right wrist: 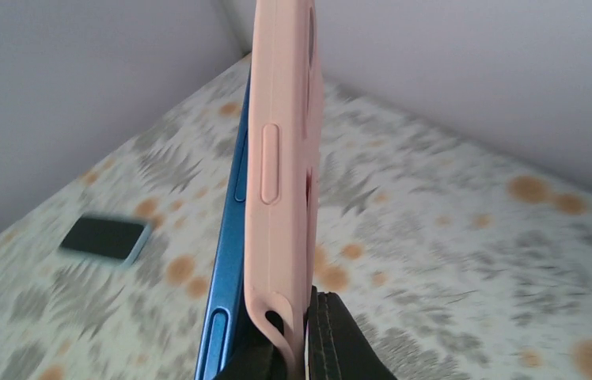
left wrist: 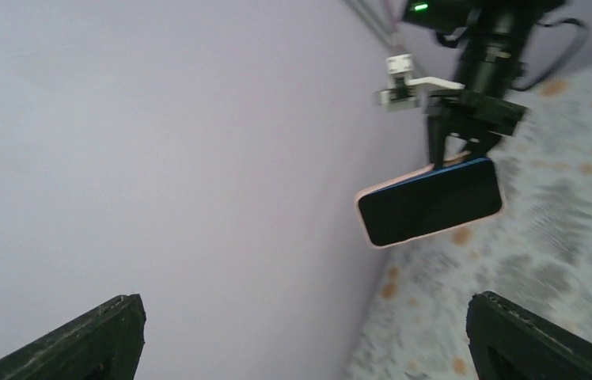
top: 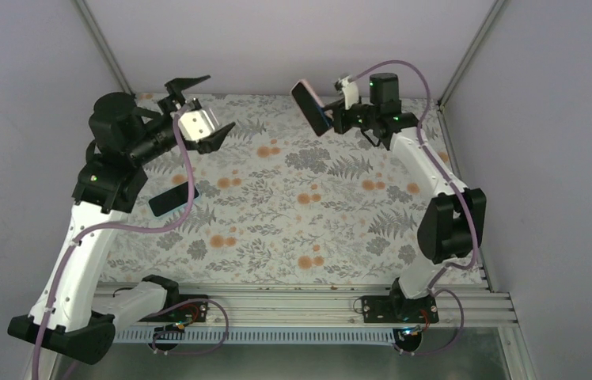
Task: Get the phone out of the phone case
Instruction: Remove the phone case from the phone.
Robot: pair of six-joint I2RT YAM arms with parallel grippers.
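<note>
Plainly the pulling-apart step is in hand and not yet done; the right pincer (right wrist: pixel 297 352) is clamped on the lower end of the pale pink rubbery phone case (right wrist: pixel 285 158) and holds it in the air above the far side of the leaf-and-flower patterned tabletop (top: pixel 301 214), well clear of it. The blue-edged phone with a black glass face (right wrist: pixel 225 261) sits in that case, though from the right wrist its blue edge seems to stand a little proud of the pink along one side; the left pincer (top: pixel 218 104) is spread wide, holds nothing, and faces the cased phone from some way off. My judgement is that the next move calls for the left pincer to close in, take the phone's exposed edge and draw it out while the right holds firm. By count: two pincers; one case; one phone inside it; one further flat dark slab with a pale rim (top: pixel 172 199) lying on the tabletop near the left arm, whether phone or case I cannot tell.
</note>
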